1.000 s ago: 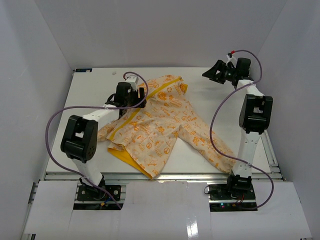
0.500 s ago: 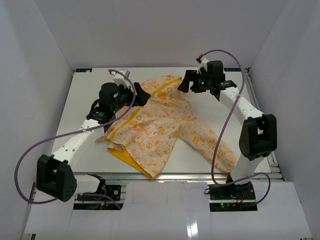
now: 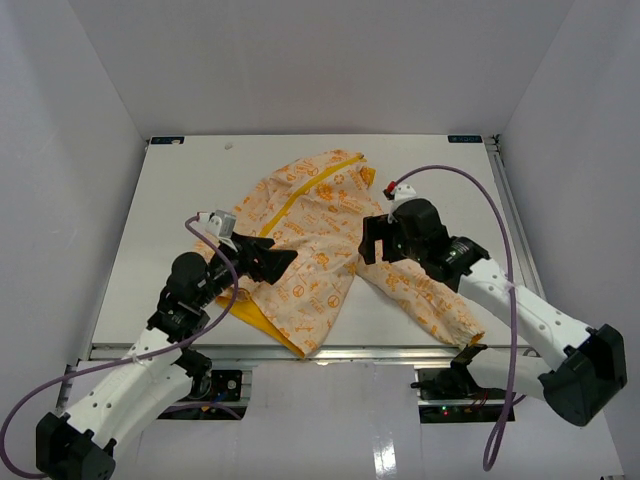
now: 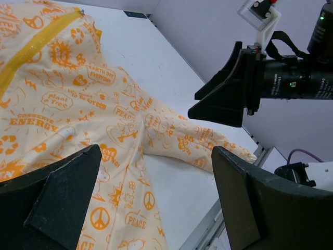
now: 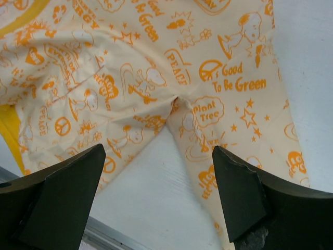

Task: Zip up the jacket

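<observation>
The jacket (image 3: pixel 320 235) lies spread on the white table, cream with orange print, and its yellow zipper (image 3: pixel 285 205) runs diagonally toward the collar at the far end. Yellow lining (image 3: pixel 258 318) shows at its near left hem. One sleeve (image 3: pixel 430 300) stretches to the near right. My left gripper (image 3: pixel 280 258) hovers open over the jacket's left front, nothing between its fingers (image 4: pixel 62 198). Over the sleeve's armpit (image 5: pixel 174 101) hangs my right gripper (image 3: pixel 372 243), also open and empty. In the left wrist view the jacket (image 4: pixel 104 120) fills the left half and my right gripper (image 4: pixel 223 99) faces it.
The table's near metal rail (image 3: pixel 380 350) runs just below the jacket's hem and shows at the corner of the right wrist view (image 5: pixel 99 232). White walls (image 3: pixel 70 180) close in both sides and the back. Purple cables (image 3: pixel 505 250) loop off both arms.
Both arms have swung from the far part of the table toward the near edge. The left gripper left the zipper's upper end; the right one moved over the sleeve.
</observation>
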